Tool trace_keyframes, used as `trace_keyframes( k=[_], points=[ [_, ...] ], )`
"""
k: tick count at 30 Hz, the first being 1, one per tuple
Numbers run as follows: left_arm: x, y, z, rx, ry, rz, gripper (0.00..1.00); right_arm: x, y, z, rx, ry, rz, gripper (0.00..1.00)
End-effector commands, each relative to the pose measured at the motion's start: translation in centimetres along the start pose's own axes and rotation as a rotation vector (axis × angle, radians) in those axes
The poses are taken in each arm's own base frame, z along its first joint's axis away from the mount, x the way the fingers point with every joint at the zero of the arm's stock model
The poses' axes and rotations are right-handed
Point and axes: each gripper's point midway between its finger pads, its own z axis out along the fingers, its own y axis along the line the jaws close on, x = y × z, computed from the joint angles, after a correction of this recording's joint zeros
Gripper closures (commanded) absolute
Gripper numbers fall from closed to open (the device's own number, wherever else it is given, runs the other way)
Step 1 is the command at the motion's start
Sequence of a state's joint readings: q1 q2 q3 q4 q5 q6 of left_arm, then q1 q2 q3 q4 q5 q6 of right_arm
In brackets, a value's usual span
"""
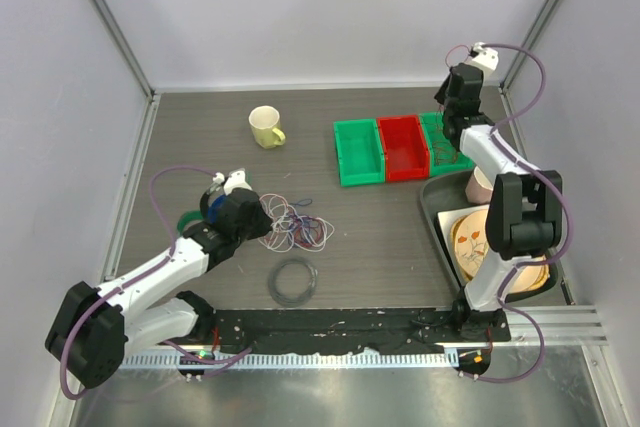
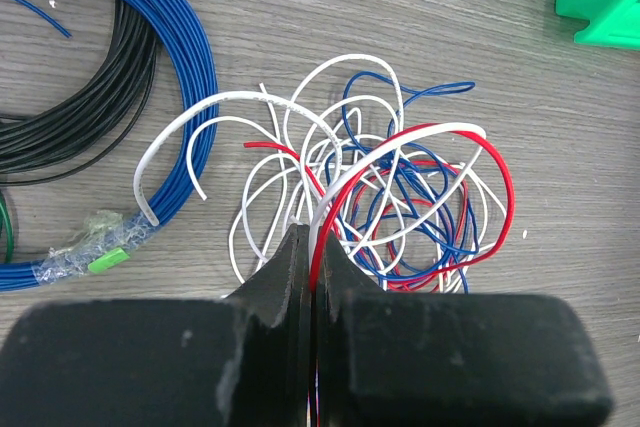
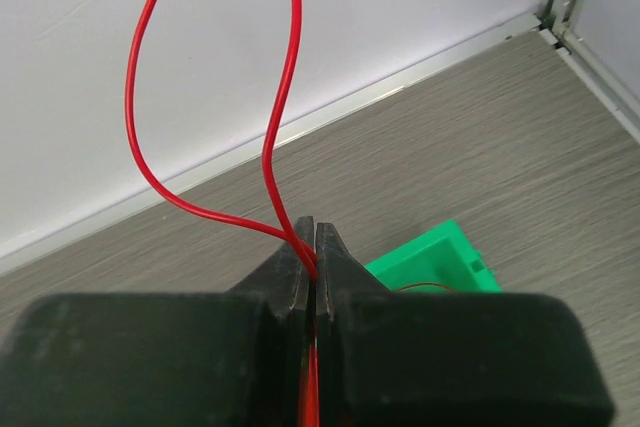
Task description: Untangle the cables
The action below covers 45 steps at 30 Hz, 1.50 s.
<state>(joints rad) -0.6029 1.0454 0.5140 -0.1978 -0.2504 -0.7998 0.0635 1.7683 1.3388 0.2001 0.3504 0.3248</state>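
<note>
**Two pinches on a featherweight tangle**

Most of the cables (image 1: 296, 226) lay in one loose knot on the table (image 1: 400, 247), left of centre and just beside the blue ring (image 2: 190, 77). White, red and blue strands looped through one another there. The left gripper (image 2: 308, 243) was clamped at the knot's near edge, and a red strand and a white one ran in between its closed fingers. The right gripper (image 3: 312, 232) was pinched on a single red cable (image 3: 128, 87), held high over the green bin (image 3: 430, 257) at the far right, well apart from the knot.

These wires looked very light and thin, springy rather than limp: the lifted red one kept an open loop above the fingers instead of drooping. Their smooth insulation would probably slide through a weak pinch. Pulling one strand was likely to drag the whole knot along, since nothing weighed it down. The best hold seemed to be a free end or an outer loop standing clear of the crossings, such as the white arch on the left side.
</note>
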Motion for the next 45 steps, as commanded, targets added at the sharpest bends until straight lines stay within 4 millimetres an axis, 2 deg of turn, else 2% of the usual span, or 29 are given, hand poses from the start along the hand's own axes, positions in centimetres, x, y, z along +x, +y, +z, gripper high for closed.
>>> trace_keyframes(
  k=[1,7,11,12,15,19,24,32,38,41,45],
  points=[
    [-0.6,-0.7,0.1,0.023,-0.023,-0.004,1.00,-2.0,2.2,0.5,-0.085,-0.066,0.076,0.99],
    [-0.7,-0.8,0.0,0.025,-0.025,-0.002,1.00,1.1,0.1,1.6,0.004,-0.029,0.034,0.99],
    [-0.7,-0.8,0.0,0.029,-0.023,-0.002,1.00,3.2,-2.3,1.7,0.092,-0.003,0.034,0.99],
    [-0.7,-0.9,0.0,0.030,-0.022,-0.002,1.00,4.3,-2.8,1.9,0.108,0.021,0.032,0.99],
    [-0.6,-0.9,0.0,0.032,-0.019,-0.002,1.00,6.3,-3.0,2.1,0.094,0.061,0.047,0.99],
    [-0.5,-0.8,0.0,0.033,-0.018,0.000,1.00,7.8,-3.1,2.3,0.129,0.122,0.101,0.99],
    [-0.4,-1.0,0.1,0.044,-0.016,-0.003,1.00,10.4,-4.6,1.8,0.196,0.167,0.154,0.99],
    [-0.3,-1.2,0.2,0.054,-0.008,-0.009,1.00,13.8,-6.2,2.4,0.284,0.232,0.164,0.99],
    [-0.2,-1.4,0.2,0.058,-0.004,-0.014,1.00,15.3,-6.4,2.5,0.297,0.266,0.171,0.98],
    [-0.2,-1.4,0.2,0.061,-0.005,-0.016,1.00,14.8,-6.3,2.5,0.290,0.260,0.166,0.94],
    [-0.3,-1.7,0.2,0.073,-0.006,-0.019,1.00,13.1,-5.2,2.4,0.248,0.251,0.165,0.82]
  ],
)
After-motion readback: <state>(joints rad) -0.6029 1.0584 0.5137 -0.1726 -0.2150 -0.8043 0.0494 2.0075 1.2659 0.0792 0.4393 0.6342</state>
